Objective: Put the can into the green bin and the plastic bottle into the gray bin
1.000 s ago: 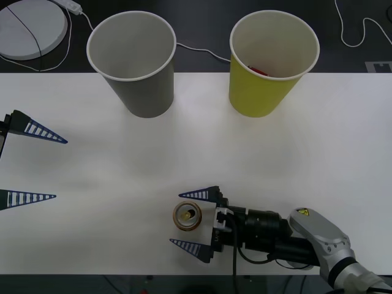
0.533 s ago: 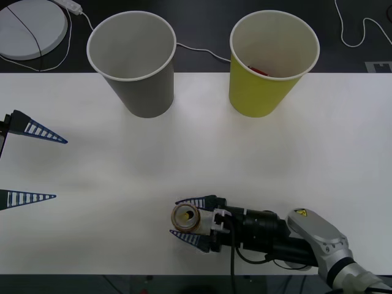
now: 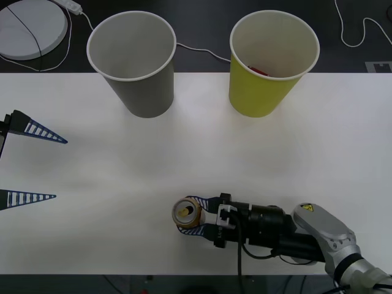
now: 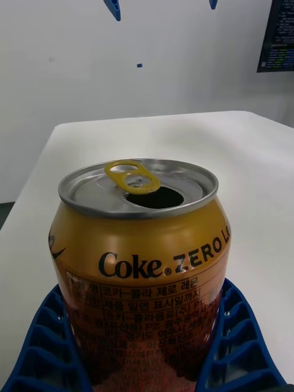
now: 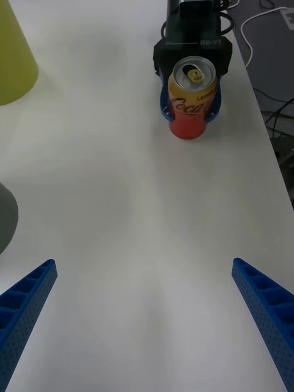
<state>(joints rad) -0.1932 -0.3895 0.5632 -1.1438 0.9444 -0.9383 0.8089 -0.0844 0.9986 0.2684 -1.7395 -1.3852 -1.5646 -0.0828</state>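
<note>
The can [image 3: 188, 213] stands upright near the table's front edge, orange-gold with an open silver top. My right gripper [image 3: 191, 215] is shut on the can, one blue finger pressed against each side. The right wrist view has the can [image 4: 141, 263] close up between the fingers [image 4: 46, 343]. From the left wrist, the can [image 5: 192, 101] stands far off in the right gripper [image 5: 191, 119]. My left gripper [image 3: 59, 169] hangs open at the table's left edge, holding nothing. The gray bin [image 3: 144, 92] stands at the back left, the green bin [image 3: 254, 95] at the back right. The plastic bottle is out of view.
A small red thing [image 3: 257, 71] lies inside the green bin. Behind the table sit a white round disc [image 3: 30, 24] and white cables [image 3: 355, 33]. Bare white tabletop [image 3: 202, 153] stretches between the can and both cups.
The right gripper's fingers closed from wide open onto the can. The can moved slightly toward the back of the table. The left arm has not moved.
</note>
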